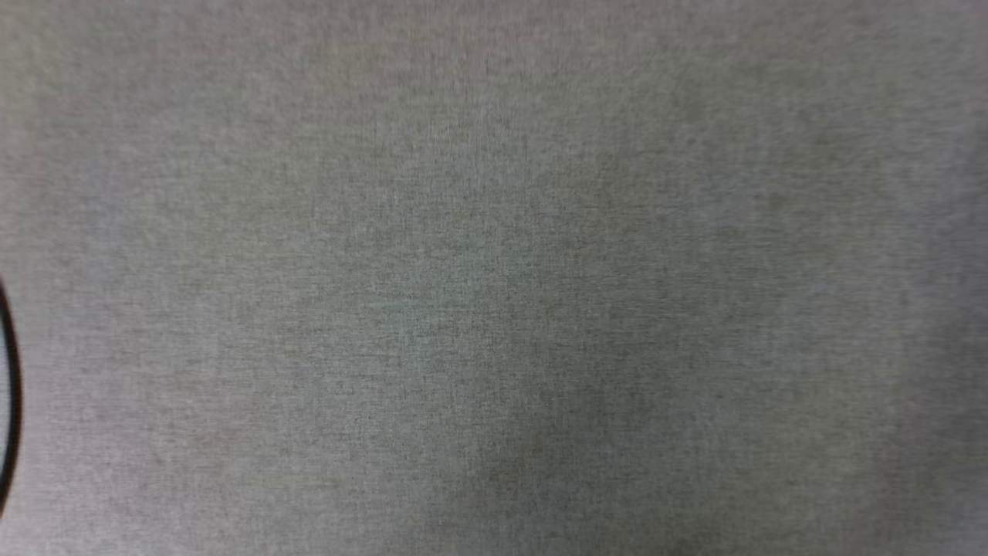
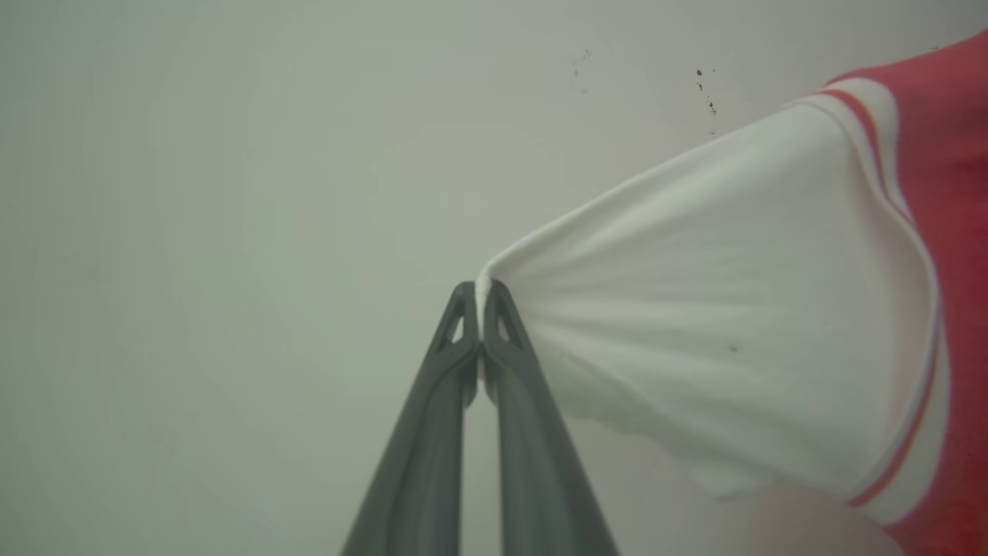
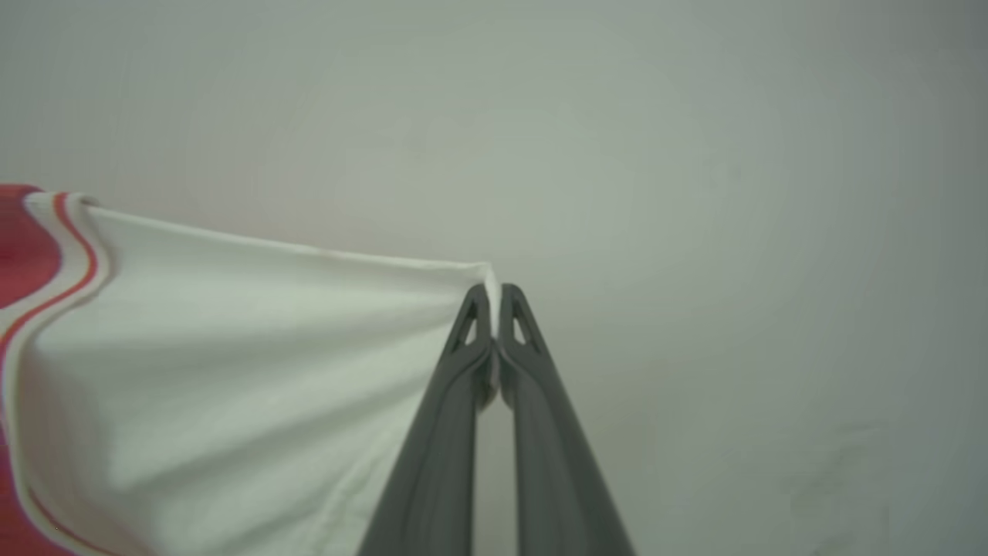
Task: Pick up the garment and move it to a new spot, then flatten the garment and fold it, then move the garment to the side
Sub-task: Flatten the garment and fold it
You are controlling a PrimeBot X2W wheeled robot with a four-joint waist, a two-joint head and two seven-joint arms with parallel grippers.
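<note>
A plain grey, finely woven surface [image 1: 494,278] spreads across the head view, with a thin dark curved line [image 1: 9,394] at the lower left edge.

In the left wrist view, the left tool [image 2: 482,297] rises from the bottom centre. Its two dark fingers are pressed together at mid-frame on a pinch of white sleeve [image 2: 695,309] belonging to the garment [image 2: 949,193]. From the tips the sleeve fans out taut to the right, ending in red-and-white striped trim and the red body at the right edge. Behind it, a pale blank background [image 2: 231,193] carries a few dark specks [image 2: 706,89] at the upper right.

In the right wrist view, the right tool [image 3: 494,297] is likewise clamped at frame centre on the corner of a white sleeve — the cloth stretches left to striped trim and red fabric at the left edge, with pale blank background beyond. The garment hangs pinched by a sleeve in each tool — what lies under it I cannot tell.
</note>
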